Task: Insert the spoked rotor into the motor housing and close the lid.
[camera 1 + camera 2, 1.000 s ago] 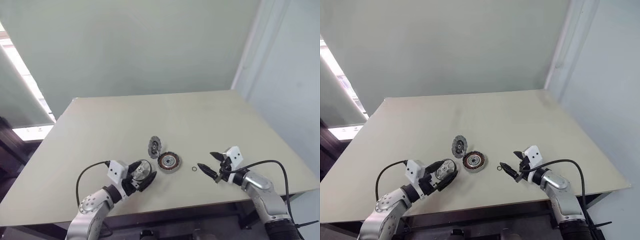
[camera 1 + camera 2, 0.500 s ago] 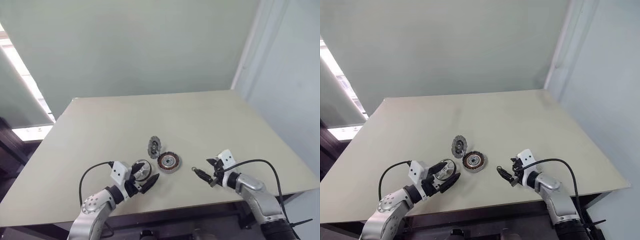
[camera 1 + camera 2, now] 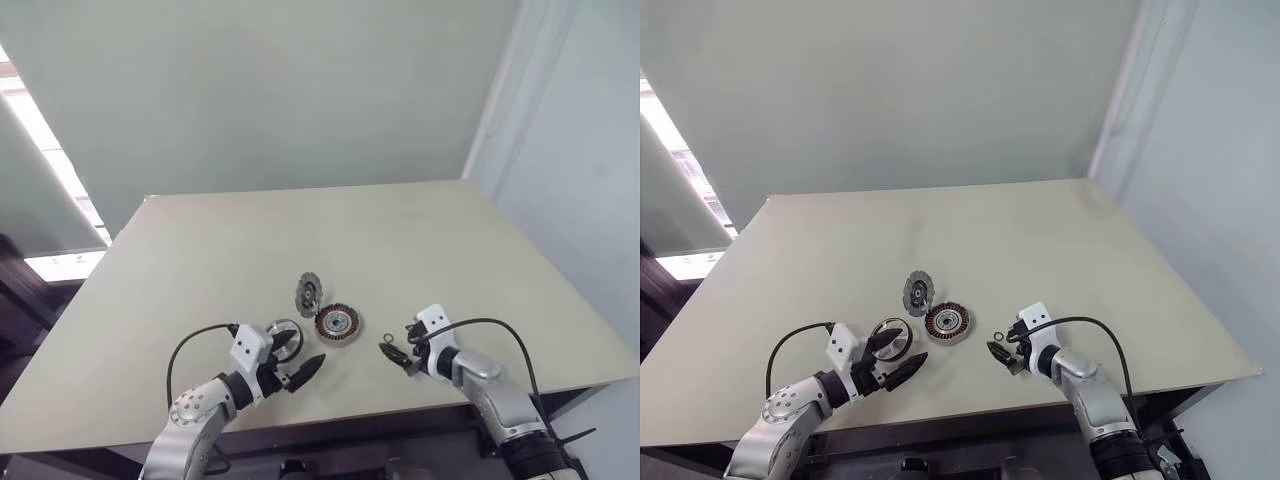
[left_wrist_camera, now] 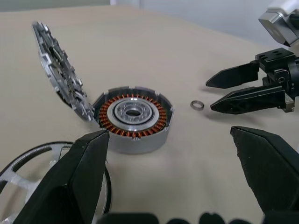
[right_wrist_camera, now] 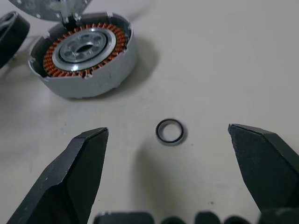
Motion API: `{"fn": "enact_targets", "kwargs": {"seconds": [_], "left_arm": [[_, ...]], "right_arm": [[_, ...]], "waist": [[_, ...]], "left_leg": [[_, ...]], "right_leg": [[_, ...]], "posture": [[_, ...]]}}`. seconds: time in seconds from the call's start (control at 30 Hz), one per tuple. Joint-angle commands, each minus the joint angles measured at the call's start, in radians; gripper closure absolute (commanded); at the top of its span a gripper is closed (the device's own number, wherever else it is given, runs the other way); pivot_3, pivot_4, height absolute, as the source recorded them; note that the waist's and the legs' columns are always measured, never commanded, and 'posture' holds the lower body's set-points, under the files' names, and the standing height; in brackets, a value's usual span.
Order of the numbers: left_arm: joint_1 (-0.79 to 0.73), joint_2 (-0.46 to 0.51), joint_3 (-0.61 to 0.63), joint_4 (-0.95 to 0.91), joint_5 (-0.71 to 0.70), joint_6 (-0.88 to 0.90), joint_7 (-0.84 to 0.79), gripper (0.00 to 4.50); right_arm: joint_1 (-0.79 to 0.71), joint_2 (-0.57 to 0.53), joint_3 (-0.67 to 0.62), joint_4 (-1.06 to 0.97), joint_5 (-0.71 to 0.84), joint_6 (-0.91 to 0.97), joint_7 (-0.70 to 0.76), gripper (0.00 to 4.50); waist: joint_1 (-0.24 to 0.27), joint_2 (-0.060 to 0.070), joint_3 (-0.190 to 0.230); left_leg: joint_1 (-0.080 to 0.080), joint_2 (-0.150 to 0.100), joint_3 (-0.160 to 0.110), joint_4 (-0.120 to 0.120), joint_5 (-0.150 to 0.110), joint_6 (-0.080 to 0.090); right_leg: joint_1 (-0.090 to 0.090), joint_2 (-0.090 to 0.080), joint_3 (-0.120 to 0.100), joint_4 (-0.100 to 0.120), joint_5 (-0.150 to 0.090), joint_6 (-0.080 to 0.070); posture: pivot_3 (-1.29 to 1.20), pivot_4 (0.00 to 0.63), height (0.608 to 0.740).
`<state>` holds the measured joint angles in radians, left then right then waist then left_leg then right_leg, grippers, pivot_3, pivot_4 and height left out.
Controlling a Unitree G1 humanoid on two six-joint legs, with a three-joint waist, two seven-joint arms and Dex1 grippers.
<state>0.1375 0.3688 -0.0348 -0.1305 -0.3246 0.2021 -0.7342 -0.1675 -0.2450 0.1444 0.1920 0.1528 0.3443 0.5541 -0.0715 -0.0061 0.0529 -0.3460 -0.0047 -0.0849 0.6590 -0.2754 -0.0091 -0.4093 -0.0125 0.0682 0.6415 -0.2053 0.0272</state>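
Observation:
The motor housing (image 3: pixel 338 323) sits on the table with its coppery windings showing. Its lid (image 3: pixel 309 294) stands tilted up at the housing's far-left edge. The spoked rotor (image 3: pixel 282 335) lies flat just left of the housing, partly hidden behind one finger (image 4: pixel 74 177) in the left wrist view. My left gripper (image 3: pixel 306 352) is open at the rotor's near side, pointing toward the housing (image 4: pixel 133 116), with nothing between its fingers. My right gripper (image 3: pixel 396 342) is open low over the table right of the housing, its fingers either side of a tiny loose ring (image 5: pixel 169 131).
The beige table (image 3: pixel 420 240) stretches wide behind the parts; its front edge runs close below both grippers. The tiny ring (image 3: pixel 387 338) lies between the housing and the right gripper. Cables loop from both wrists.
My right gripper has come down and moved left, closer to the tiny ring and the housing. The left gripper has moved a little right and toward the front edge. The parts lie as before.

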Motion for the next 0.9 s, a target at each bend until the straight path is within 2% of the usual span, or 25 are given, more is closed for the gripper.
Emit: {"fn": "enact_targets", "kwargs": {"seconds": [0.03,0.4,0.9], "left_arm": [[-0.01,0.013,-0.019,-0.016,0.017,-0.023,-0.015,0.05],[0.002,0.058,-0.07,-0.026,0.033,-0.005,-0.053,0.05],[-0.009,0.058,-0.092,-0.005,0.045,-0.014,-0.066,0.05]], "right_arm": [[-0.038,0.015,-0.005,0.027,-0.015,-0.044,-0.013,0.0],[-0.052,0.042,-0.001,0.094,-0.03,-0.075,-0.02,0.0],[-0.058,0.064,-0.001,0.118,-0.041,-0.101,-0.029,0.0]], "waist": [[0.0,0.0,0.0],[0.0,0.0,0.0],[-0.003,0.0,0.0]], "left_leg": [[0.0,0.0,0.0,0.0,0.0,0.0],[0.0,0.0,0.0,0.0,0.0,0.0],[0.001,0.001,0.0,0.0,0.0,0.0]], "right_leg": [[0.0,0.0,0.0,0.0,0.0,0.0],[0.0,0.0,0.0,0.0,0.0,0.0],[0.0,0.0,0.0,0.0,0.0,0.0]], "posture": [[0.0,0.0,0.74],[0.0,0.0,0.74],[0.0,0.0,0.74]]}}
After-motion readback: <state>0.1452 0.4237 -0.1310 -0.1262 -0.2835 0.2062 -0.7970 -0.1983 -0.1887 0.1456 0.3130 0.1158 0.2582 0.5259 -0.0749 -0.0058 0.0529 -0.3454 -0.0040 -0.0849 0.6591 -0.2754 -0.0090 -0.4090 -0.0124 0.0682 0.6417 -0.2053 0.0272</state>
